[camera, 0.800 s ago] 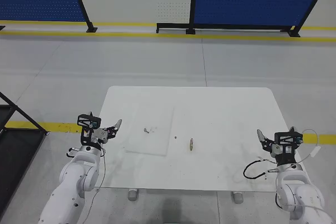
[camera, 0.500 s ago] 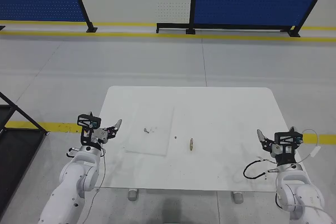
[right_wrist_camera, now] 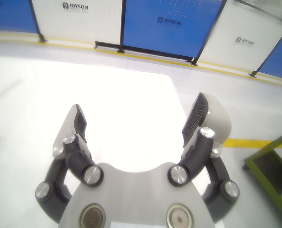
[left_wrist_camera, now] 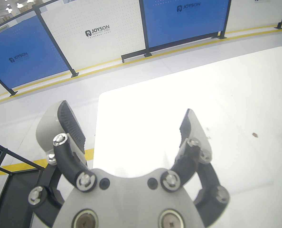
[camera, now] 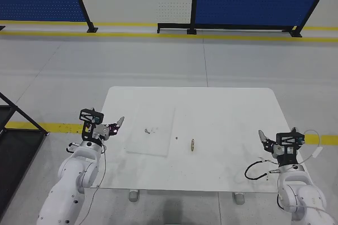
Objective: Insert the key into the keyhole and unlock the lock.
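Key (camera: 149,130) lying flat on a pale sheet (camera: 158,115), left of table (camera: 231,112) centre; too small for finer detail. Lock (camera: 191,145) on bare tabletop off the sheet's near right corner, apart from key; keyhole not made out. Tiny dark speck (camera: 175,136) between the two, just off the sheet's right edge. Left gripper (camera: 111,128) at the table's left edge, near the sheet and roughly level with key. Jaws spread wide, ribbed pads (left_wrist_camera: 71,125) facing each other, nothing between them. Right gripper (camera: 279,136) at the table's right edge, well apart from lock and likewise wide open, pads (right_wrist_camera: 195,117) bare, nothing held. Beyond the table: grey floor, yellow line (camera: 118,35), blue and white fence panels (camera: 253,11).
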Controlling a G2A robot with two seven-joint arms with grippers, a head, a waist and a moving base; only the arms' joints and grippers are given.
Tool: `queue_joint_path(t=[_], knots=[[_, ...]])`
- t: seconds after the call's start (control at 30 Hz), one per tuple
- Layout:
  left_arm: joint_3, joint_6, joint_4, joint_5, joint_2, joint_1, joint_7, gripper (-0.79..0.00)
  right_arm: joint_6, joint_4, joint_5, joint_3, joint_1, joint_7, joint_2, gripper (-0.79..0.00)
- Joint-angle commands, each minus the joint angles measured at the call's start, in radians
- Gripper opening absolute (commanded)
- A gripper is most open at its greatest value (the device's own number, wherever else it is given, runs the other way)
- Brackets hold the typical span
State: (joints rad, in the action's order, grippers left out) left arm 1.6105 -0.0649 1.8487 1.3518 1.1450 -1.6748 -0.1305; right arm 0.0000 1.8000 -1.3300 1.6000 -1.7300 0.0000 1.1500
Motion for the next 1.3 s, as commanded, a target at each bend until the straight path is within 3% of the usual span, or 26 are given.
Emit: queue_joint_path(t=[0.0, 0.27, 0.47, 0.63, 0.83, 1.0, 1.27], knots=[[0.001, -0.025, 0.03, -0.001, -0.002, 0.021, -0.073, 0.0, 0.0, 0.0, 0.0, 0.0, 0.0, 0.0, 0.0, 0.0], [-0.054, -0.15, 0.048, 0.01, -0.007, 0.163, -0.331, 0.0, 0.0, 0.0, 0.0, 0.0, 0.0, 0.0, 0.0, 0.0], [-0.143, -0.22, -0.04, 0.003, -0.003, 0.31, -0.496, 0.0, 0.0, 0.0, 0.0, 0.0, 0.0, 0.0, 0.0, 0.0], [-0.203, -0.247, -0.148, -0.104, 0.006, 0.426, -0.643, 0.0, 0.0, 0.0, 0.0, 0.0, 0.0, 0.0, 0.0, 0.0], [-0.265, -0.241, -0.29, -0.224, 0.019, 0.535, -0.774, 0.0, 0.0, 0.0, 0.0, 0.0, 0.0, 0.0, 0.0, 0.0], [-0.308, -0.179, -0.404, -0.319, 0.031, 0.6, -0.859, 0.0, 0.0, 0.0, 0.0, 0.0, 0.0, 0.0, 0.0, 0.0], [-0.367, -0.042, -0.437, -0.339, 0.045, 0.627, -0.948, 0.0, 0.0, 0.0, 0.0, 0.0, 0.0, 0.0, 0.0, 0.0]])
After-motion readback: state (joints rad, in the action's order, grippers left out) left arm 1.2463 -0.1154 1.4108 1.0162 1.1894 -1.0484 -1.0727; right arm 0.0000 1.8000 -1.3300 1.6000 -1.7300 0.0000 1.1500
